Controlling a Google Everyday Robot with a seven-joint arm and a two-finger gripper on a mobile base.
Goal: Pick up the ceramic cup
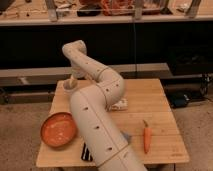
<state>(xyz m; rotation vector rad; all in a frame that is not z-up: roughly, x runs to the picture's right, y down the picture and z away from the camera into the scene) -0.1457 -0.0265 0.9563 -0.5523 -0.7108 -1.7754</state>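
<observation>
The ceramic cup (68, 85) is small and cream-white. It stands near the far left corner of the wooden table (150, 102). My arm reaches from the bottom of the view up and over to the left. The gripper (73, 79) points down right at the cup, at or just inside its rim. The arm's last link hides the far side of the cup.
A wide orange bowl (58, 129) sits at the table's front left. A carrot (147, 138) lies at the front right. A white packet (119, 104) lies mid-table beside my arm. A dark flat object (86, 152) lies at the front edge. Dark shelving stands behind the table.
</observation>
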